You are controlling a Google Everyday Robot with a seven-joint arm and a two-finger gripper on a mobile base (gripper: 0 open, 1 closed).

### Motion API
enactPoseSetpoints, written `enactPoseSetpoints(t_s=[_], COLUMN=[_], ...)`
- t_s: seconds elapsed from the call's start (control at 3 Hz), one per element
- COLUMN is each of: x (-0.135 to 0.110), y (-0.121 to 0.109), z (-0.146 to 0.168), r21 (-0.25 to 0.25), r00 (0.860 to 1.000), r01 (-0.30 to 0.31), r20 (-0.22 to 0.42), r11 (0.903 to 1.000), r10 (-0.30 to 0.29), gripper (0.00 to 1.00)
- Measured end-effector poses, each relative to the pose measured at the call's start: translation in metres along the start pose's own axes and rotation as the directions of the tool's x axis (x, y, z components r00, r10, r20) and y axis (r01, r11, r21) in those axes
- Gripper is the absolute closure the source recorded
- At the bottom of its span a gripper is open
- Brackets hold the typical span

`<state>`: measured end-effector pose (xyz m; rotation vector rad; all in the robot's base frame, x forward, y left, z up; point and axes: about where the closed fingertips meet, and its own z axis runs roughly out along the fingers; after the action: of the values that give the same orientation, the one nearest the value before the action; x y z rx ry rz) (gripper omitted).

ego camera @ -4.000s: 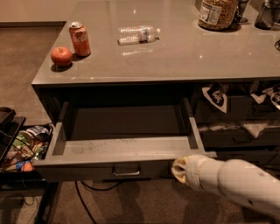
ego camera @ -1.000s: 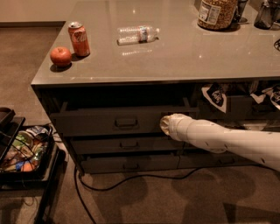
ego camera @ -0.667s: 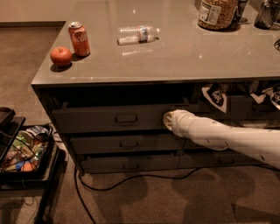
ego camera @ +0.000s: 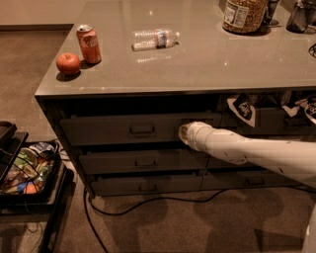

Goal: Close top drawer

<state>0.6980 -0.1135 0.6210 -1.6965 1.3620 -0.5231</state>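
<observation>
The top drawer (ego camera: 113,131) sits pushed into the cabinet just under the tabletop's edge; its flat dark-grey front is about level with the fronts below it, and a wide dark gap runs along its upper edge; the small metal handle (ego camera: 142,129) is at the middle of the front. The pincer (ego camera: 183,133) is at the right part of that front, to the right of the handle, its pale rounded end right at or touching the panel; whether it is open or closed I cannot tell, and it has hold of nothing that can be seen; the white arm (ego camera: 256,152) runs from it to the right edge of the view. Below are two more drawers, the middle drawer (ego camera: 140,162) and the bottom drawer (ego camera: 145,184), both in; to the right of the top drawer is an open compartment with dark-and-white packets (ego camera: 242,109). On the tabletop (ego camera: 197,66) stand a red apple (ego camera: 68,63) and, just beside it, an upright soda can (ego camera: 89,43); a clear water bottle (ego camera: 155,39) lies on its side further in; a large jar (ego camera: 244,15) stands at the far right. A black cable (ego camera: 148,200) trails over the carpet below; at the left a black bin (ego camera: 27,170) holds colourful wrappers.
</observation>
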Motion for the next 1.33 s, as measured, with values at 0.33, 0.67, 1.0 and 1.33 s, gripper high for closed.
enactPoseSetpoints(t_s=[0.33,0.67,1.0,1.33], x=[0.0,-0.004,-0.007,-0.011], y=[0.0,0.002,-0.002,0.001], z=[0.0,-0.004,-0.039,-0.089], r21=[0.0,-0.032,-0.086,-0.132], r00=[1.0,0.999,0.994,0.991], r01=[0.0,0.004,0.02,0.013], r20=[0.0,0.045,0.107,0.133], r11=[1.0,0.9995,0.9961,0.9912], r10=[0.0,-0.002,-0.011,0.004], gripper=[1.0,1.0,1.0,1.0])
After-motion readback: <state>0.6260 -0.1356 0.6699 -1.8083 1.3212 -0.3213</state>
